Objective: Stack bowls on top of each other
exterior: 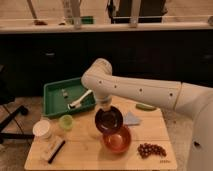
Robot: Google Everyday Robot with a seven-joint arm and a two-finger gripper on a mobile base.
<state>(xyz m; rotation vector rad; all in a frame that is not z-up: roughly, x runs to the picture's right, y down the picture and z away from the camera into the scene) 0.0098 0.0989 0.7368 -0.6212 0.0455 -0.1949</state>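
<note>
At centre frame our gripper (105,106) pinches the tilted maroon bowl (109,120) by its rim just above the orange bowl (120,144), so next we should level and lower it.

Gripper (105,106) pointing down beneath bent arm (142,91)

Tool (105,106) blocked below by maroon bowl (109,120)
</note>
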